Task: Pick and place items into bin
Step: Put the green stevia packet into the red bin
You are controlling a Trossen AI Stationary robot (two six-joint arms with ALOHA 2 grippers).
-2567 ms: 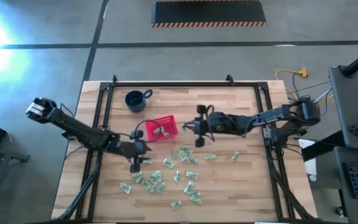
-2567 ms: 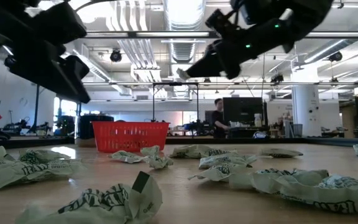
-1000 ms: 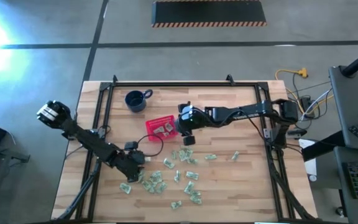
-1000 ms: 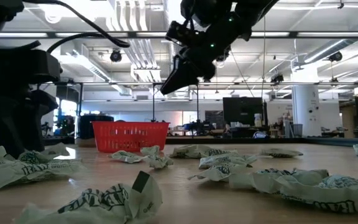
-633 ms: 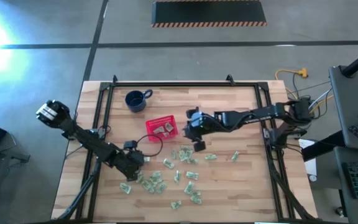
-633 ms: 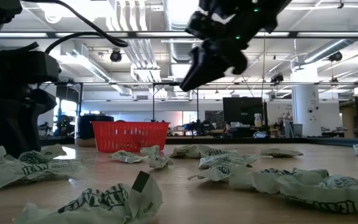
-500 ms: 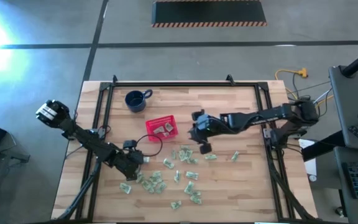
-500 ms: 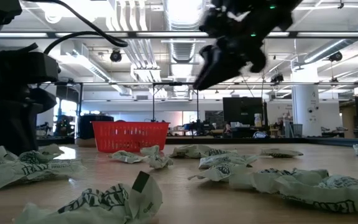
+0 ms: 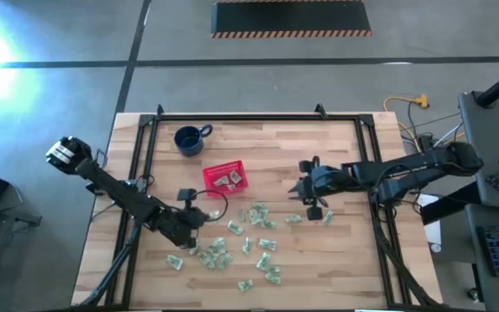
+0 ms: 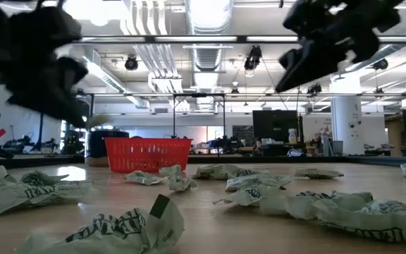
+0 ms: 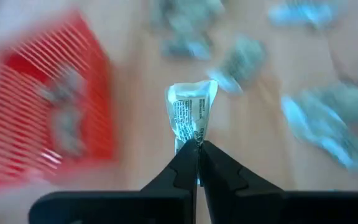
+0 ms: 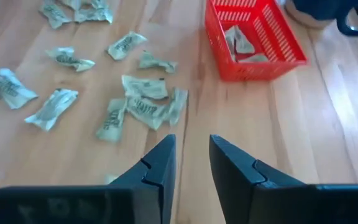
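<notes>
A dark blue mug (image 9: 188, 139) stands near the table's (image 9: 345, 260) far left corner, with the red basket (image 9: 224, 179) just nearer, a few pieces inside. Wrapped pieces (image 9: 258, 247) litter the table's middle and near side. The left gripper (image 11: 197, 157) pinches one wrapped piece (image 11: 192, 115) between closed fingertips, near the basket. The right gripper (image 9: 308, 197) hovers toward the right edge, fingers slightly apart, empty.

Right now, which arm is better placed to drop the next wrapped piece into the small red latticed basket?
Probably the left. The left hand is shut on a pale green-and-white wrapped piece beside the red latticed plastic basket. The right hand is open and empty, farther from it.
</notes>
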